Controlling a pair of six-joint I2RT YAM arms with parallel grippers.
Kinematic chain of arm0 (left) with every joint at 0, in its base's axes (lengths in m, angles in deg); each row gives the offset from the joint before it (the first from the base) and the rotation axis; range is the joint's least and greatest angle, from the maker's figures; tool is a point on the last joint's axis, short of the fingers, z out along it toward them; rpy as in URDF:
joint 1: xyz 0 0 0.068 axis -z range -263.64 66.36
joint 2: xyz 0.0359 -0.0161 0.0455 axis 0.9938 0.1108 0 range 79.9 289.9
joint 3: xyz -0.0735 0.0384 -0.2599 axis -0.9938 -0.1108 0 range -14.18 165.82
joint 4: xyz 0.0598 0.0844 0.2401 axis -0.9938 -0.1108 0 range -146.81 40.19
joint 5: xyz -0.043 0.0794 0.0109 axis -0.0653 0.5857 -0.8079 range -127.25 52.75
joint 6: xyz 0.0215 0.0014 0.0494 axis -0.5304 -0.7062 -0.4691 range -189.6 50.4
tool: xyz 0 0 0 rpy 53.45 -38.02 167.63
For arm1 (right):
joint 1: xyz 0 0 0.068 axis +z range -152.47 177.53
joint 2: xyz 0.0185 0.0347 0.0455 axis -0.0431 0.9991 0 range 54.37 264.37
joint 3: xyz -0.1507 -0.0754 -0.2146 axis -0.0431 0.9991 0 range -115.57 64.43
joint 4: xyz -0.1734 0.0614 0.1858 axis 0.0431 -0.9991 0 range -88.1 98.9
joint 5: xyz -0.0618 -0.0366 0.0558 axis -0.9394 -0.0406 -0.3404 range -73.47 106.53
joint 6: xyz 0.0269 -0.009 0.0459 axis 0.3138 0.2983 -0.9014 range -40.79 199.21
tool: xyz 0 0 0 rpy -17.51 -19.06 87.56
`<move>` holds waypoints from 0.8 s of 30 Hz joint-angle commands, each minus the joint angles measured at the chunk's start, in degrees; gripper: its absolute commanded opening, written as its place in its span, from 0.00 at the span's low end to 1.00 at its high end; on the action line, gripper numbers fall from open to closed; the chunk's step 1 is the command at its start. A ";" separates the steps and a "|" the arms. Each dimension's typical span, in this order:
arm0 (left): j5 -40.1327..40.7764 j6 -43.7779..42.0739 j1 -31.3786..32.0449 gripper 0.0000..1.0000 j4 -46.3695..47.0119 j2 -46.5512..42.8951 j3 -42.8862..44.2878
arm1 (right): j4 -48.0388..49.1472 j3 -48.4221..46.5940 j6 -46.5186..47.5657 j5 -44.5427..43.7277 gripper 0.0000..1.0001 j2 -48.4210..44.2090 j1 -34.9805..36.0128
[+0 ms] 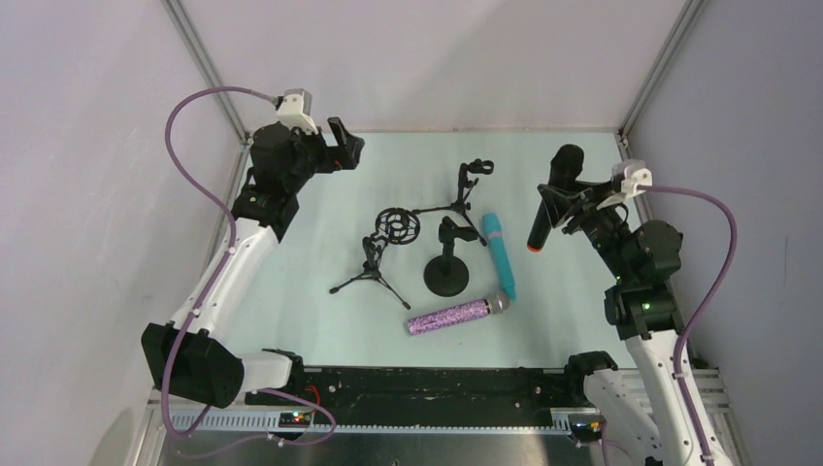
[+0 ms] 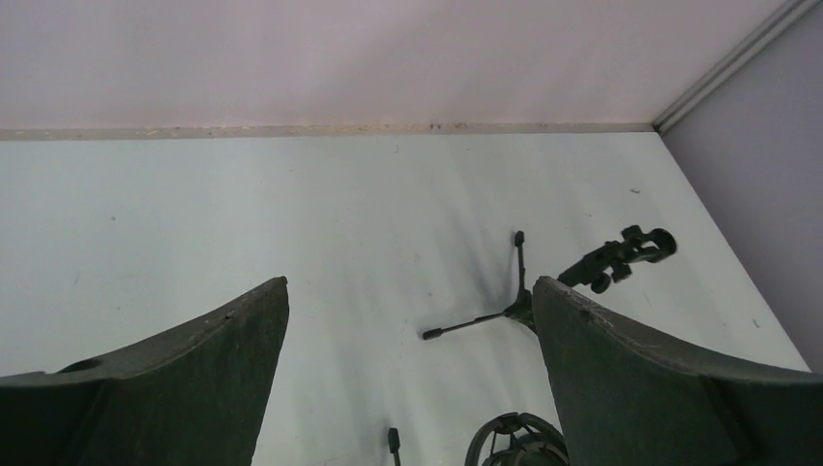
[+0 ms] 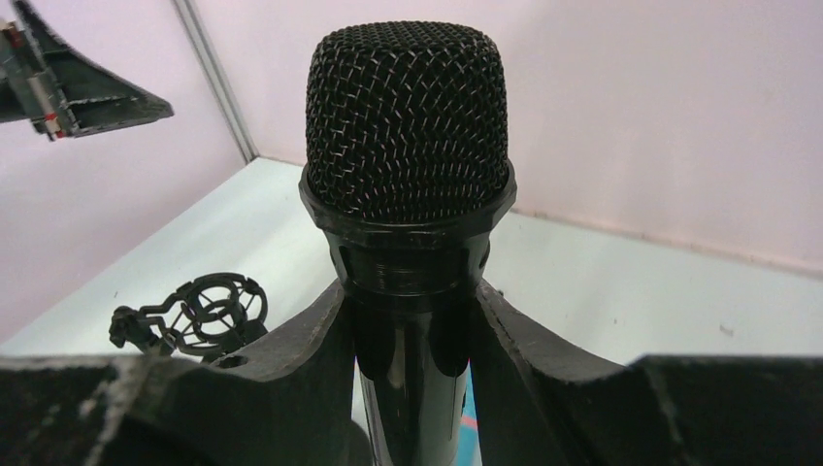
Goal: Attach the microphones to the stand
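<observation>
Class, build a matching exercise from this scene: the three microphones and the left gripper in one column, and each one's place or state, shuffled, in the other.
Column 1
1. black microphone
2. blue microphone
3. purple microphone
4. left gripper

Column 2
A. open, holding nothing
B. lying flat, nearest the table's near edge
C. held off the table in the right gripper
D. lying flat, just right of the round-base stand

Pairs: 1-C, 2-D, 3-B, 4-A
</observation>
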 commanded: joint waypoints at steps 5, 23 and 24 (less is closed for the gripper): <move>-13.40 0.09 0.39 0.98 5.55 -0.20 -0.02 | 17.01 5.88 7.16 9.81 0.00 -4.65 -0.03; -37.56 -16.99 9.02 0.98 8.37 1.56 -1.76 | 17.36 6.87 7.88 16.81 0.00 -2.66 0.12; -37.71 -18.77 9.65 0.98 8.37 1.21 -2.74 | 17.34 6.87 7.86 17.06 0.00 -2.39 0.12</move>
